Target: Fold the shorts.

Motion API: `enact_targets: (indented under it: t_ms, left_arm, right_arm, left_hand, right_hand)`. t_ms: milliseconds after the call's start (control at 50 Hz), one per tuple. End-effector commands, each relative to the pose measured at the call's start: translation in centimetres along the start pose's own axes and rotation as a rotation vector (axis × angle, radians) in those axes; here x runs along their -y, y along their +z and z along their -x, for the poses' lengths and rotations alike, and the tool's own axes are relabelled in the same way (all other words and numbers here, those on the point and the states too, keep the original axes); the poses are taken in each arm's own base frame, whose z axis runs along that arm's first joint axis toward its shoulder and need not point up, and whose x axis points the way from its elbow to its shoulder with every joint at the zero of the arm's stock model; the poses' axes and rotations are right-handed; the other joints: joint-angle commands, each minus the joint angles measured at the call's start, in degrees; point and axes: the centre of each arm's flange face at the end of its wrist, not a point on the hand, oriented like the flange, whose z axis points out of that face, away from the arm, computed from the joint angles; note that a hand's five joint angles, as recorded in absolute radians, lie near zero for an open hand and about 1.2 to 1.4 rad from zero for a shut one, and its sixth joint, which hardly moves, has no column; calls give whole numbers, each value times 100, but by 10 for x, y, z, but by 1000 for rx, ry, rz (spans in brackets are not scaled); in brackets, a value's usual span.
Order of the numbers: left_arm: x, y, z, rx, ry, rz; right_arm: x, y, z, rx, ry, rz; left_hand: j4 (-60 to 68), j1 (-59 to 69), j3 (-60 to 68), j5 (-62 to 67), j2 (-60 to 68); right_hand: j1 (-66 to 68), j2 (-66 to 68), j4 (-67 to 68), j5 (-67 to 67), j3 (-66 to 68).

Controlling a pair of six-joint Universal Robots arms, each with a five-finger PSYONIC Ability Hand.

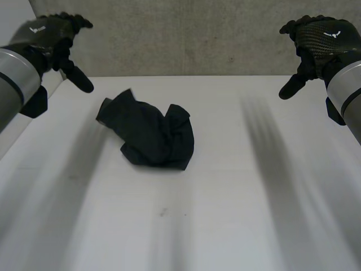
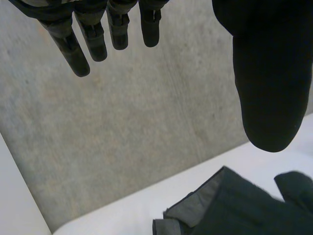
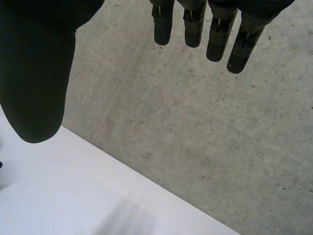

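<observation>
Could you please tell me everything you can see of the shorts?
The shorts are black, of soft cloth, and lie crumpled in an unfolded heap on the white table, left of its middle in the head view. In the left wrist view an edge shows a lighter grey band, perhaps a hem or waistband. Only the table touches them: the left hand and right hand hover open, apart from them.
</observation>
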Motion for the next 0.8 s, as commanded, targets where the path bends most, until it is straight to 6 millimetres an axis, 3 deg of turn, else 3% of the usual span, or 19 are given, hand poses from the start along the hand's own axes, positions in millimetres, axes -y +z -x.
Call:
enact_targets:
  t_ms: [20,140,240,340,460,560,680,800]
  left_arm:
    - [-45,35,1,-5,21,104]
    - [-86,62,2,-16,86,149]
    - [-131,81,3,-57,206,240]
    - [-153,81,3,-85,293,325]
    - [-153,75,8,-79,305,379]
    - [-124,65,6,-76,305,331]
    - [-104,46,4,-80,307,308]
    - [-109,21,0,-99,316,350]
  right_arm:
    - [-3,0,1,5,-17,10]
    - [-10,2,4,13,-52,25]
    - [-18,5,6,17,-72,40]
    - [-19,5,6,18,-91,43]
    - [-20,6,6,18,-98,44]
    - [-21,6,6,19,-98,47]
    - [-22,6,6,20,-98,50]
    - [-23,6,7,19,-99,54]
  left_hand:
    - [-87,-6,-7,-182,58]
    - [-36,45,43,-132,109]
    - [-36,45,43,-132,109]
    - [48,129,127,-48,193]
    - [48,129,127,-48,193]
    - [48,129,127,-48,193]
    - [65,145,144,-31,210]
    - [82,162,161,-14,226]
  right_hand:
    - [49,-167,-341,-304,-106]
    - [49,-167,-341,-304,-106]
    - [49,-167,-341,-304,-106]
    - [49,-167,-341,-304,-106]
    - [49,-167,-341,-304,-106]
    - [49,-167,-341,-304,-106]
    - [49,-167,-341,-304,-106]
    - [49,-167,-341,-304,-106]
